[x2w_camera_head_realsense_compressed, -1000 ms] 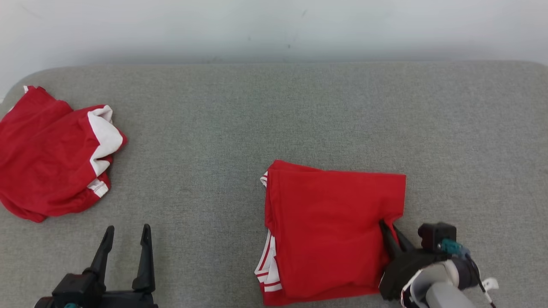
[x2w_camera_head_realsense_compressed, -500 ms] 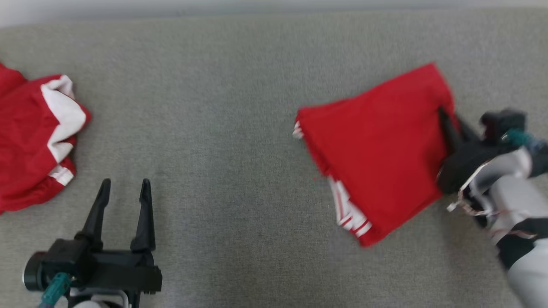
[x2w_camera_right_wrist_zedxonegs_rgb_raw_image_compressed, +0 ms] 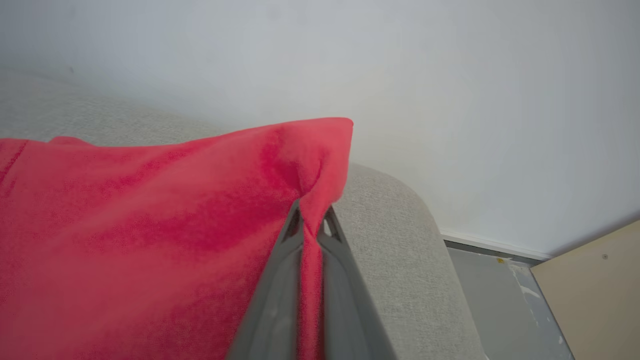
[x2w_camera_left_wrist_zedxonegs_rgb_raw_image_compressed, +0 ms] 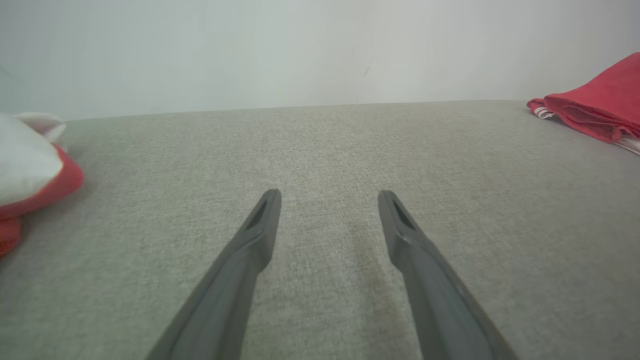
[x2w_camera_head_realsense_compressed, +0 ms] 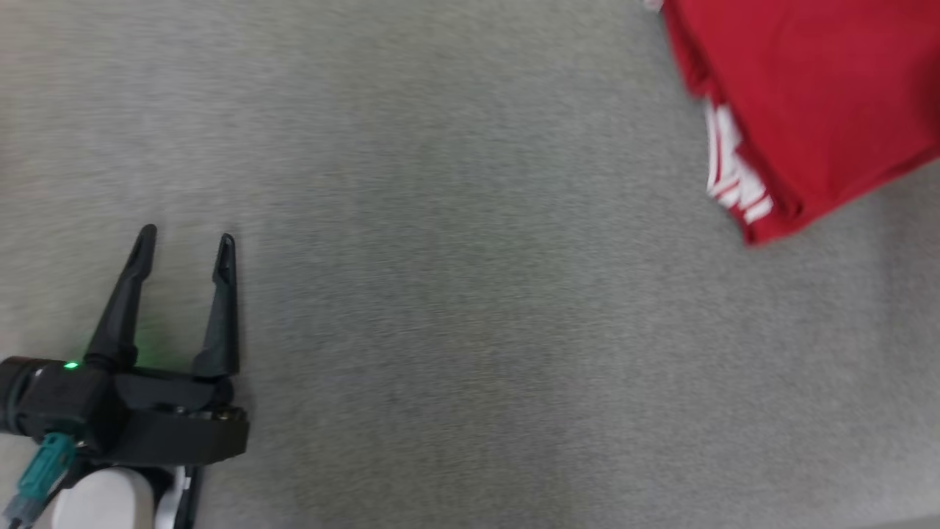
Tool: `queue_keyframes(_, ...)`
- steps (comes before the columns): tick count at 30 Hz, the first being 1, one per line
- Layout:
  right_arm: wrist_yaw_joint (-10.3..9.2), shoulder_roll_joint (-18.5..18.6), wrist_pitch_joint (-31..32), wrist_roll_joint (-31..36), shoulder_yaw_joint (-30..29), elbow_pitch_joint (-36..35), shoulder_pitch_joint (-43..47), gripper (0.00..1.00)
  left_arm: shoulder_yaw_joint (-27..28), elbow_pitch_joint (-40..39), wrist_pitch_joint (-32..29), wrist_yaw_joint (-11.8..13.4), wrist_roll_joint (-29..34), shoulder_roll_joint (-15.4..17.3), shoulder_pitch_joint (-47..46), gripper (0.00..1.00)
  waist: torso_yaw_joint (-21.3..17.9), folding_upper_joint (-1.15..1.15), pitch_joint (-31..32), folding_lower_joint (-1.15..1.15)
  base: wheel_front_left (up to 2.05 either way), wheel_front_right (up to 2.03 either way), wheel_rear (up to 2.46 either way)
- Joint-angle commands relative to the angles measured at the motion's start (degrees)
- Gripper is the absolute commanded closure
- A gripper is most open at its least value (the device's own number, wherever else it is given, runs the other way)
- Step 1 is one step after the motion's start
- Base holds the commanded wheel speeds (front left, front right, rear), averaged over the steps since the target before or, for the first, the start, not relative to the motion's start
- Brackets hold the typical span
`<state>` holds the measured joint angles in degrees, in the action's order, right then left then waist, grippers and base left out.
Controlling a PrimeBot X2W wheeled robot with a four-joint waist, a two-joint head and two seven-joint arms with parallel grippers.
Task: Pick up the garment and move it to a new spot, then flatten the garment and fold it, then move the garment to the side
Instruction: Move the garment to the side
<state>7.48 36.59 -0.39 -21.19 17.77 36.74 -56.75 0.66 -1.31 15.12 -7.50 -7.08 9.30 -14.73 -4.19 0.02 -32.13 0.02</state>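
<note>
The folded red garment (x2w_camera_head_realsense_compressed: 808, 95) with white striped trim lies at the top right of the head view, partly cut off by the frame edge. In the right wrist view my right gripper (x2w_camera_right_wrist_zedxonegs_rgb_raw_image_compressed: 311, 220) is shut on a pinched fold of the garment (x2w_camera_right_wrist_zedxonegs_rgb_raw_image_compressed: 150, 225) near its corner, close to the rounded table corner. My left gripper (x2w_camera_head_realsense_compressed: 183, 253) sits at the lower left of the head view, open and empty over the grey surface. In the left wrist view its fingers (x2w_camera_left_wrist_zedxonegs_rgb_raw_image_compressed: 260, 235) are spread apart, and the garment (x2w_camera_left_wrist_zedxonegs_rgb_raw_image_compressed: 595, 107) shows far off at the right.
The grey fabric table (x2w_camera_head_realsense_compressed: 470, 294) spans the head view. A second red and white garment (x2w_camera_left_wrist_zedxonegs_rgb_raw_image_compressed: 30, 170) is bunched at the left edge of the left wrist view. Beyond the table's right corner are a pale wall, grey floor (x2w_camera_right_wrist_zedxonegs_rgb_raw_image_compressed: 500, 295) and a beige panel (x2w_camera_right_wrist_zedxonegs_rgb_raw_image_compressed: 595, 285).
The head camera has swung, so the whole picture shifted. My right gripper carried the folded garment away to the right, toward the table's far right corner. My left gripper stayed open.
</note>
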Motion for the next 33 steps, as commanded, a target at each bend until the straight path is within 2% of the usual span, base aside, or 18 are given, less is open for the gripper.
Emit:
queue_keyframes(1, -0.01, 1.2, 0.5, -0.2, -0.4, -0.9, -1.4, 1.0, 0.3, -0.7, 0.0, 0.1, -0.1, 0.9, 0.4, 0.0, -5.4, -0.02, -4.8, -0.02, 0.0, 0.0, 0.0)
queue_keyframes(7, -0.01, 4.7, 3.9, 0.8, -0.5, -2.8, -4.9, 1.0, 0.9, -3.0, 0.0, 0.1, 0.1, 2.2, 1.2, 0.0, -7.2, -0.02, -6.1, -0.02, 0.0, 0.0, 0.0)
queue_keyframes(14, -0.01, 7.7, 6.7, 1.1, 0.9, -2.6, -8.6, 1.0, 0.9, -5.2, 0.0, 0.1, -0.1, 3.3, 1.9, 0.0, -7.6, -0.02, -6.8, -0.02, 0.0, 0.0, 0.0)
queue_keyframes(21, -0.01, 7.4, 6.4, 1.8, 1.7, -0.6, -11.2, 1.0, 1.0, -6.0, -0.2, 0.3, -0.2, 3.6, 2.4, 0.0, -7.5, -0.02, -7.7, -0.02, 0.0, 0.0, 0.0)
queue_keyframes(22, -0.01, 7.4, 6.0, 2.5, 1.7, -0.1, -11.6, 0.33, 1.0, -6.0, -0.2, 0.2, -0.3, 3.5, 2.4, 0.0, -7.5, -0.02, -7.9, -0.02, 0.0, 0.0, 0.0)
queue_keyframes(23, -0.01, 7.4, 5.6, 3.0, 1.8, 0.3, -11.8, 0.0, 0.9, -5.9, -0.2, 0.2, -0.3, 3.5, 2.4, 0.0, -7.4, -0.02, -8.0, -0.02, 0.0, 0.0, 0.0)
queue_keyframes(33, -0.01, 5.5, 0.2, 6.5, 1.4, 2.5, -12.3, 0.0, 1.2, -4.6, -0.3, 0.7, -1.3, 2.3, 2.0, 0.0, -6.3, -0.02, -6.3, -0.02, 0.0, 0.0, 0.0)
